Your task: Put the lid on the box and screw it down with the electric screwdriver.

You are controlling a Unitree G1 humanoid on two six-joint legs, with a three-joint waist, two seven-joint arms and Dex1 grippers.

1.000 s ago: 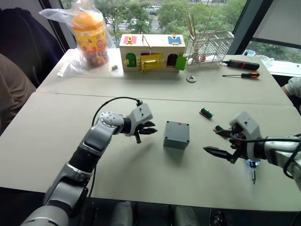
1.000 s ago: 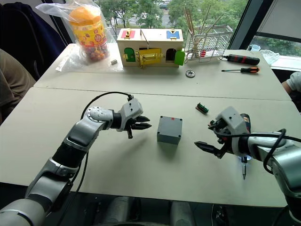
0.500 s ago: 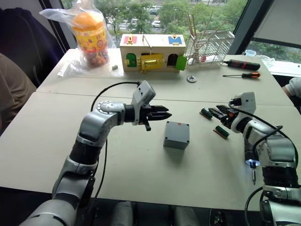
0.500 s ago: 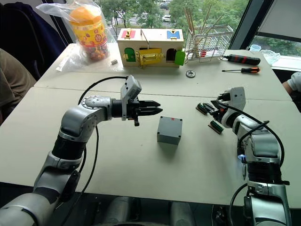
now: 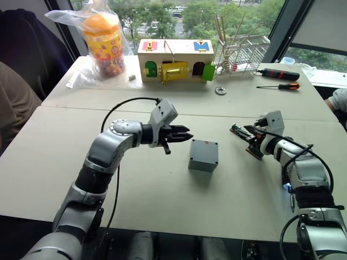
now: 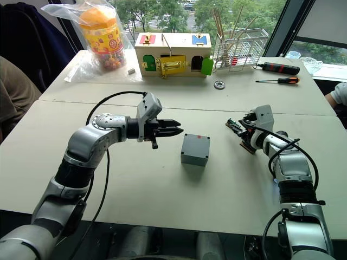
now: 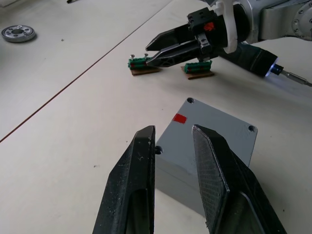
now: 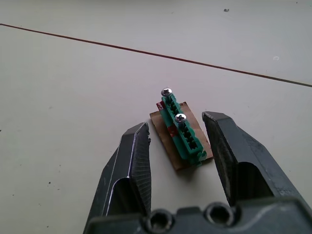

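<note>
The box (image 5: 204,155) sits mid-tabletop (image 5: 162,189), its lid (image 7: 214,127) apparently already on top. The left gripper (image 5: 184,135) hovers beside it, fingers slightly apart. The right gripper (image 8: 178,141), fingers apart and empty, straddles a green terminal block (image 8: 181,132) to the right of the box; the electric screwdriver (image 7: 253,57) lies beneath that arm.

Two green terminal blocks (image 7: 144,64) (image 7: 197,68) lie on the table, with one grey box (image 5: 204,155), two hand screwdrivers (image 5: 277,74) (image 5: 278,86), one wooden box (image 5: 175,59), one washer (image 5: 220,90), one candy jar (image 5: 104,39), one wire rack (image 5: 241,53) and two grippers (image 5: 183,135) (image 5: 245,134).
</note>
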